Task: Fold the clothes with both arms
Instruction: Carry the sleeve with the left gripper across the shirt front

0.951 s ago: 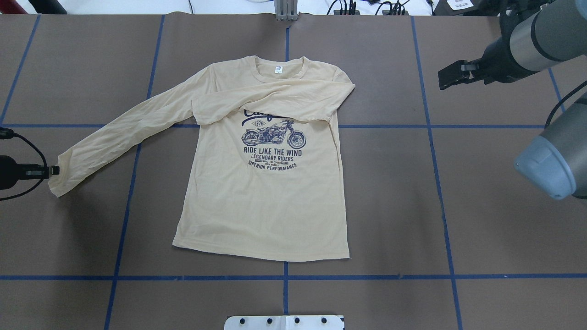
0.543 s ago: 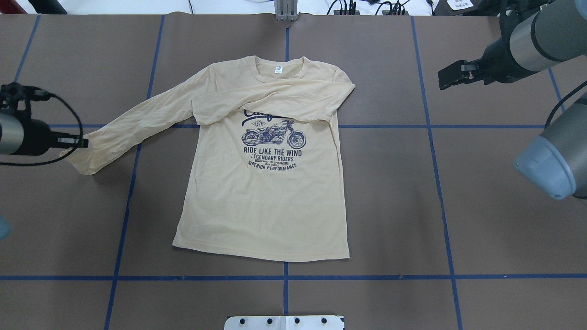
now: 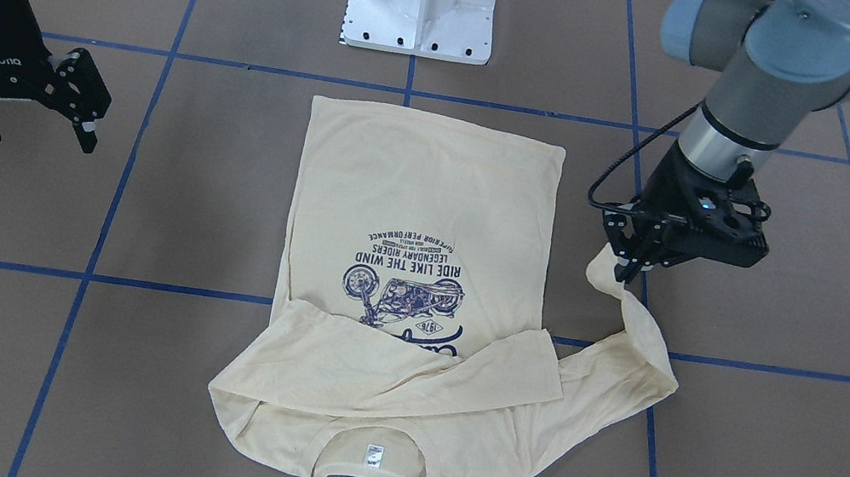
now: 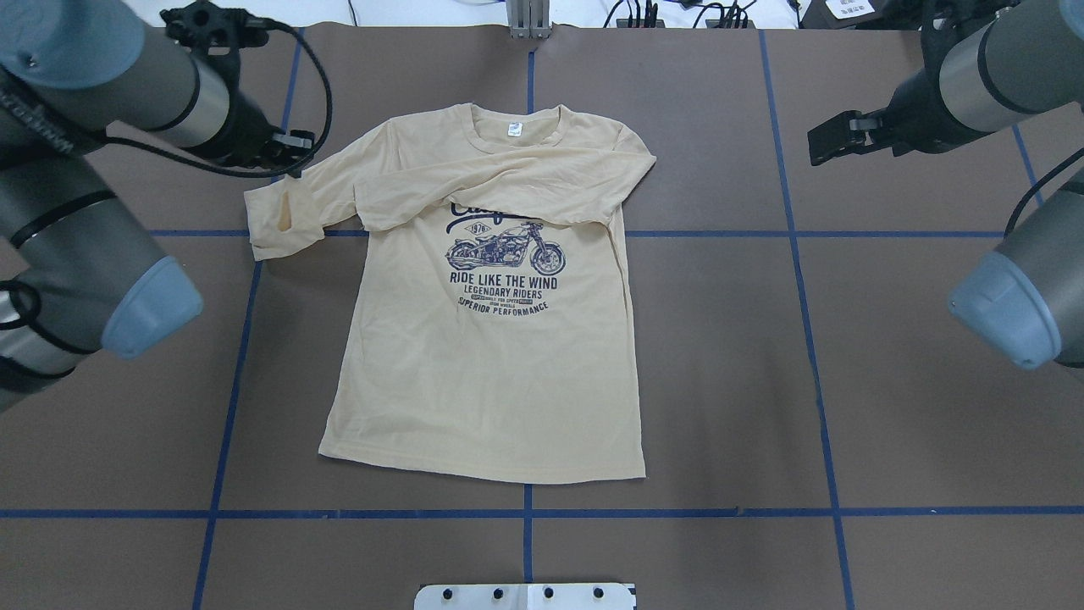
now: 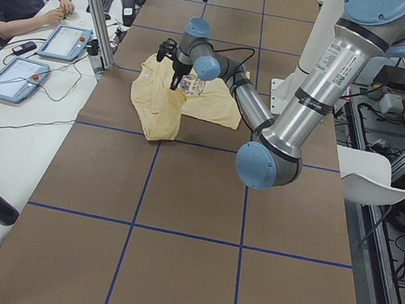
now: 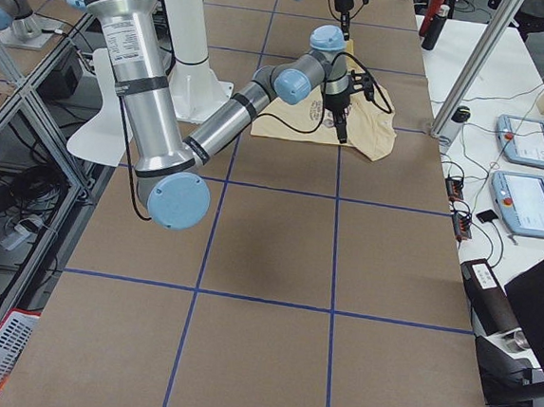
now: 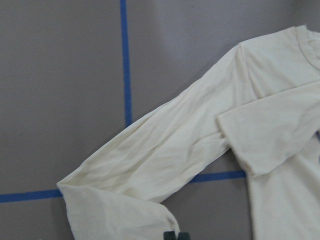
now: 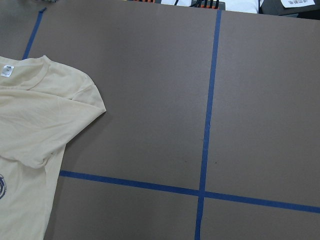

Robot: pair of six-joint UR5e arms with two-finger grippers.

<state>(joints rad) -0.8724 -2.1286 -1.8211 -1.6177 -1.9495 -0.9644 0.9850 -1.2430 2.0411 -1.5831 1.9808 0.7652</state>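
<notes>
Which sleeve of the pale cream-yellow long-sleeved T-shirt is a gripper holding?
The sleeve on the robot's left: the left black two-finger gripper pinches its cuff, which is raised and doubled back. The other sleeve lies flat across the chest, untouched.

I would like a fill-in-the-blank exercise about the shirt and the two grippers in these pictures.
The left gripper is shut on the end of one ____ of the T-shirt.
The right gripper, over the bare table, is ____.
The neck label is ____ in colour.
Missing words: sleeve; open; white.
</notes>
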